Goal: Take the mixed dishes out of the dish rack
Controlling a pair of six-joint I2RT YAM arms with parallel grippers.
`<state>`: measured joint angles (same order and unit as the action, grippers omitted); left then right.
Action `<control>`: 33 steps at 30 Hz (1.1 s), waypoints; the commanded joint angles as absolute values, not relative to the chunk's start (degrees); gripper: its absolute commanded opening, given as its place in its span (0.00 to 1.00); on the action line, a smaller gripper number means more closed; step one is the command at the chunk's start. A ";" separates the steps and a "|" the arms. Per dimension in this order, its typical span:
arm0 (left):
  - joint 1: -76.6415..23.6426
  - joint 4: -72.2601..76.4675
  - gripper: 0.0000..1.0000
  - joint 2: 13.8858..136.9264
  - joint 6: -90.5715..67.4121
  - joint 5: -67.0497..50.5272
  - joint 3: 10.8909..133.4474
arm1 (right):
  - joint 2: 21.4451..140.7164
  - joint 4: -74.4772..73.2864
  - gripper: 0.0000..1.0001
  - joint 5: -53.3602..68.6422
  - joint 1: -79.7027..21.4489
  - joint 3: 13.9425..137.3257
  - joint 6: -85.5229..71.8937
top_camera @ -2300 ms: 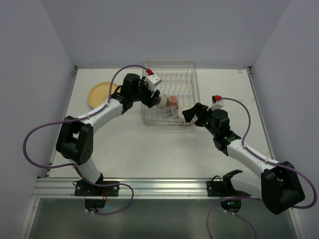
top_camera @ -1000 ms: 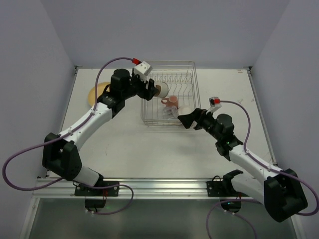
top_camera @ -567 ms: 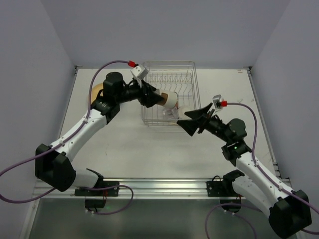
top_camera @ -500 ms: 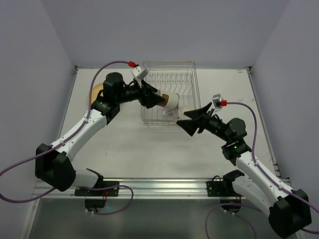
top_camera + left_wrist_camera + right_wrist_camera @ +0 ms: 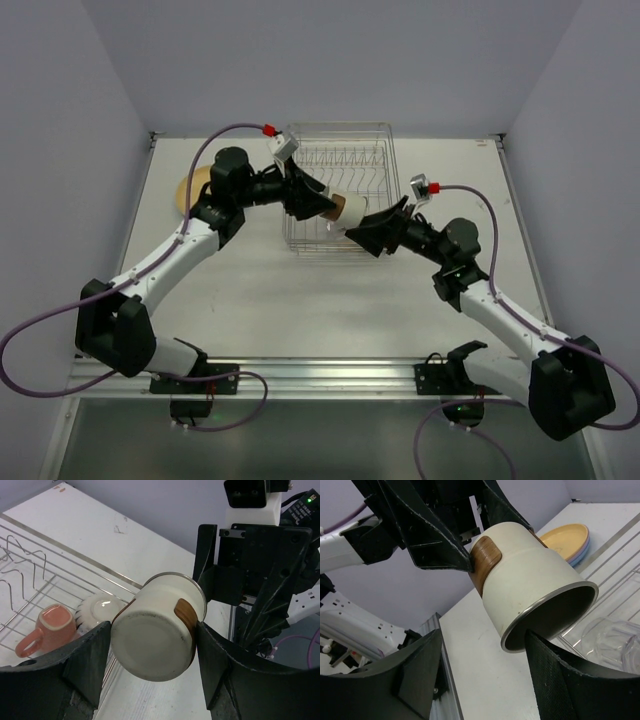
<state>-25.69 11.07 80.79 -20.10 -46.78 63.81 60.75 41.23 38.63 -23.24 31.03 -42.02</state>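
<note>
The right gripper [image 5: 484, 639] has swung in, its fingers spread wide around the rim of the cream-and-brown cup [image 5: 530, 585] clamped between the left gripper [image 5: 153, 626]'s fingers.

The cup [image 5: 530, 580] has a matt cream body, a smooth brown band and a shiny metal rim. The rack [image 5: 360, 160] is bright metal wire. The left fingers [image 5: 90, 660] are matt black plastic.
</note>
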 commanded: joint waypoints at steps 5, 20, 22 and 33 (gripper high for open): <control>-24.61 16.96 0.48 81.12 -22.33 -50.54 62.58 | 61.52 50.09 0.51 40.52 -23.29 33.22 -44.21; -23.56 25.65 1.00 81.21 -26.36 -54.93 58.02 | 59.42 50.28 0.00 41.49 -23.29 33.13 -45.53; -23.38 26.63 1.00 80.42 -26.63 -54.84 57.48 | 59.15 49.13 0.00 41.13 -23.29 33.13 -45.09; -21.62 14.08 1.00 72.18 -18.38 -42.30 56.25 | 56.08 29.20 0.00 35.08 -23.29 37.18 -36.22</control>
